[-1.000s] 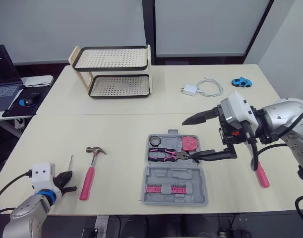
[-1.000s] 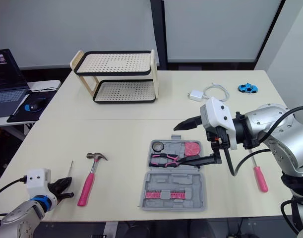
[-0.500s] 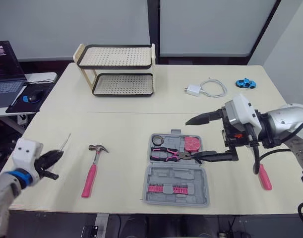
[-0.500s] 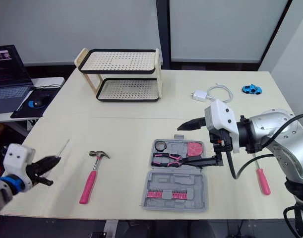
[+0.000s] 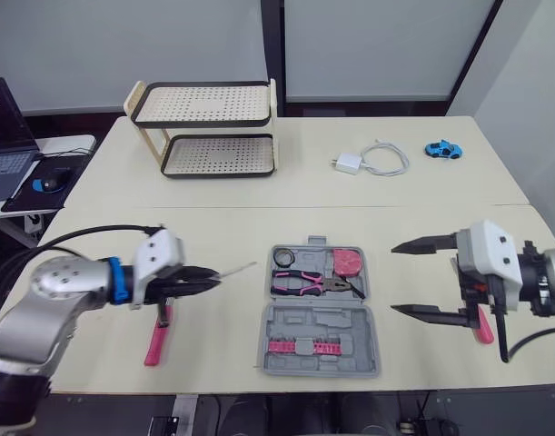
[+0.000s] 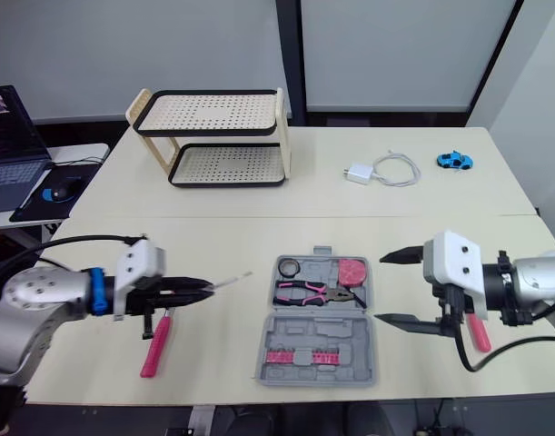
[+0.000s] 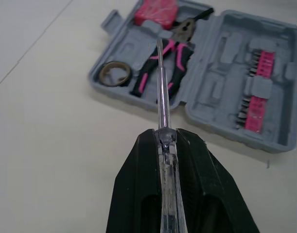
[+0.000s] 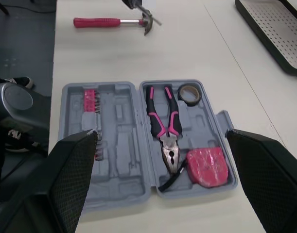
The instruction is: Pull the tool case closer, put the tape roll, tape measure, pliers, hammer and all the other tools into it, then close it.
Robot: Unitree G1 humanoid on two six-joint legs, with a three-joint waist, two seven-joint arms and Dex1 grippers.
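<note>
Lying open near the front edge of the worktop, the tool case has its bit strip in the nearer half. The pliers, tape roll and pink tape measure sit in the farther half, so those three look done. Left of it, the left pincer is clamped tight on a clear-handled screwdriver whose shaft aims at the case, presumably to go in. The hammer lies on the worktop partly under that pincer. Right of the case, the right pincer hovers spread wide, holding and touching nothing, with a pink-handled screwdriver lying by it. Far back stand a rack, a charger and a toy car.
</note>
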